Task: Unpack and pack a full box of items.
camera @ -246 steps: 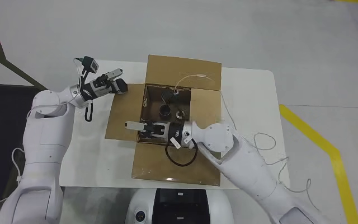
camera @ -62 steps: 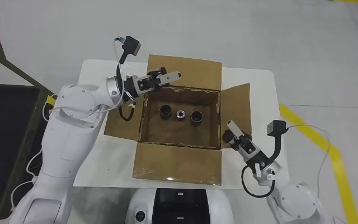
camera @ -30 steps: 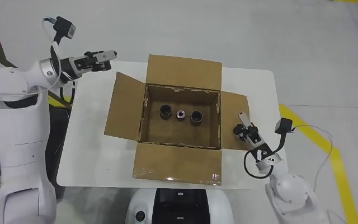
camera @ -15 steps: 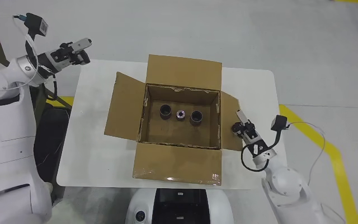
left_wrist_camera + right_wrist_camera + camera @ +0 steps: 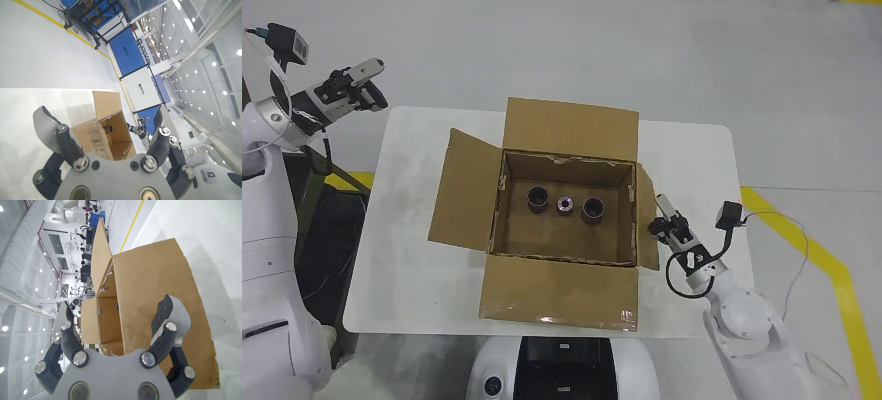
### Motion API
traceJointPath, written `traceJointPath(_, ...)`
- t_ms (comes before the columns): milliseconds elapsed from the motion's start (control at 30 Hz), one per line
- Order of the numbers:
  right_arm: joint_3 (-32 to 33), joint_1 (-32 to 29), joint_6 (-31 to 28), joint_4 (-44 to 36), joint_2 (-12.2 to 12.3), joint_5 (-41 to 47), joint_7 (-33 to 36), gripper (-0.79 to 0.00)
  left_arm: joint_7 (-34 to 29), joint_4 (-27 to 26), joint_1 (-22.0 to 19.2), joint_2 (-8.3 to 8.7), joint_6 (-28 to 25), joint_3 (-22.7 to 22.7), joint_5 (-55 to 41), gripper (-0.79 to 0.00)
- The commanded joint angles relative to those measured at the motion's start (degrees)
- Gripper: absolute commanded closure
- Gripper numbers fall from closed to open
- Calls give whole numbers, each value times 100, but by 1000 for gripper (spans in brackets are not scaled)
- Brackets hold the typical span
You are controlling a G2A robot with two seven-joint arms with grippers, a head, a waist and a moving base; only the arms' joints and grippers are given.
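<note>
Cardboard box (image 5: 560, 290), flaps open, standing on the table (image 5: 407, 260). Contents: three dark cylindrical items (image 5: 562, 205) in a row on its floor. Right flap (image 5: 648, 230), splayed outward two seconds ago, now near upright, just ahead of the right fingers (image 5: 164, 309), which are spread and empty. Left fingers (image 5: 46, 118), likewise spread and empty, have swung from over the box to well clear of it, past the table's corner. Judgement: left arm disengaged, right arm still working at the right flap; items remain to be unpacked.

Arms: glossy white rounded shells (image 5: 742, 320), black cable loops (image 5: 673, 279), black box cameras (image 5: 729, 214) at wrists. Same build on left gripper (image 5: 102, 111) and right gripper (image 5: 115, 302): grey plate, black links, silver screws (image 5: 171, 326), ribbed black pads (image 5: 160, 311).
</note>
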Motion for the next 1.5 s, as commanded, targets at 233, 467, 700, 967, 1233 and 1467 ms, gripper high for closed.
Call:
traceJointPath(233, -181, 257, 135, 200, -31, 104, 249, -785, 0, 0, 0, 0, 0, 0, 0, -785)
traceJointPath(467, -269, 419, 113, 317, -35, 94, 567, -785, 0, 0, 0, 0, 0, 0, 0, -785)
traceJointPath(700, -48, 258, 168, 54, -16, -130, 273, -785, 0, 0, 0, 0, 0, 0, 0, -785)
traceJointPath(967, 290, 189, 408, -902, 37, -651, 288, -785, 0, 0, 0, 0, 0, 0, 0, -785)
traceJointPath(1233, -83, 703, 772, -1359, 45, -1315, 825, -785, 0, 0, 0, 0, 0, 0, 0, -785)
traceJointPath(1467, -771, 1407, 1080, -1179, 13, -1988, 1404, -785, 0, 0, 0, 0, 0, 0, 0, -785)
